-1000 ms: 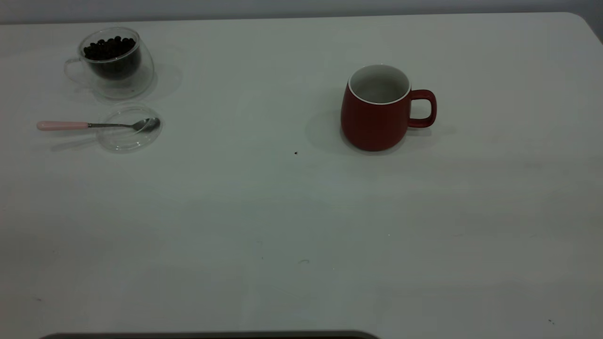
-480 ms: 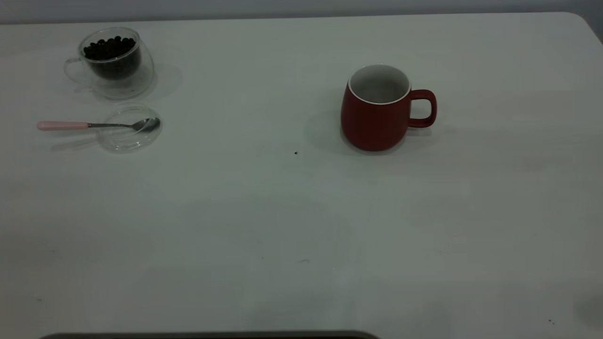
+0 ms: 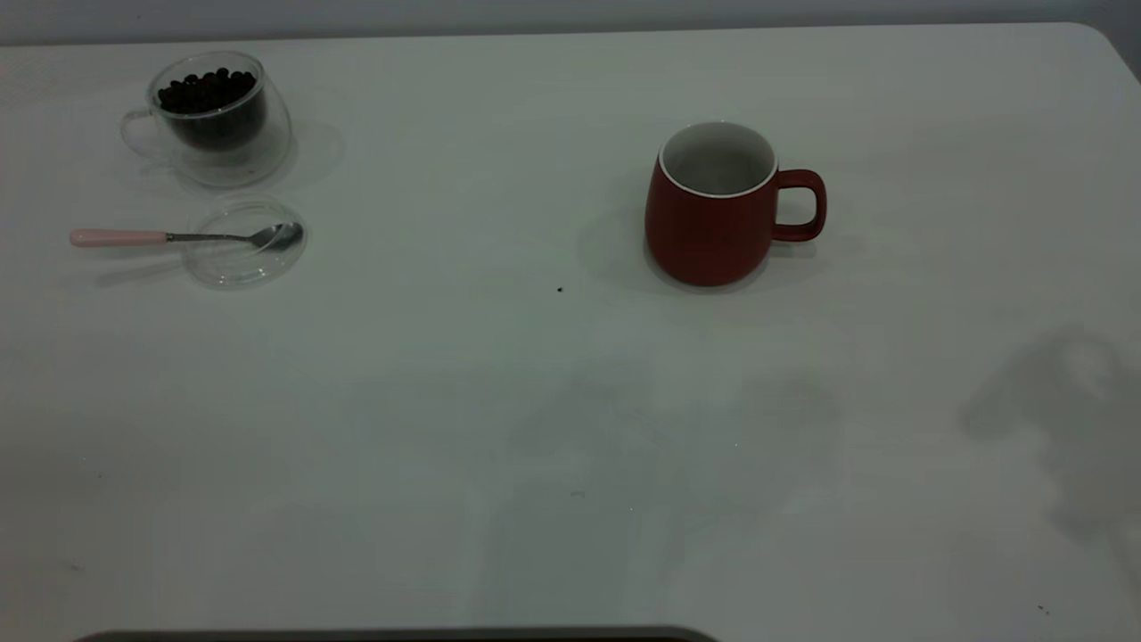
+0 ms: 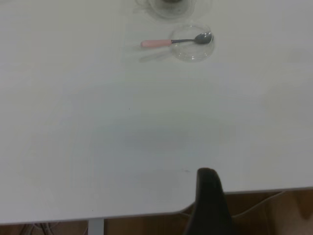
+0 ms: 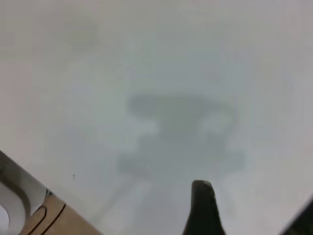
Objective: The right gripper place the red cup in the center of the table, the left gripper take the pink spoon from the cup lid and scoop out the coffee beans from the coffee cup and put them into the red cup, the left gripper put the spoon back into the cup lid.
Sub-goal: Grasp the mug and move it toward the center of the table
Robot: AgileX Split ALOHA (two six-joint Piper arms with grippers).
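Exterior view is showing the table [image 3: 570,401] from above, with none of my arms in the picture. What is changing is the shading: a grey shadow that was absent a second ago is now spreading over the right side of the tabletop, with a fainter one near the middle. I am reading this as my right arm moving in over the table to start on the first step.

The red cup [image 3: 713,209] is standing upright and empty, right of centre, handle pointing right, exactly where it was before. Nothing is touching it. At the far left, the coffee cup [image 3: 209,116] is holding the coffee beans [image 3: 207,89]. Just in front of it, the pink spoon [image 3: 183,236] is lying with its bowl in the cup lid [image 3: 245,259], unmoved.

My right gripper [image 5: 203,208] is showing only one dark fingertip above bare table, so I cannot tell how its fingers are set. My left gripper [image 4: 210,200] is waiting near the table edge, well apart from the spoon, fingers likewise impossible to judge.
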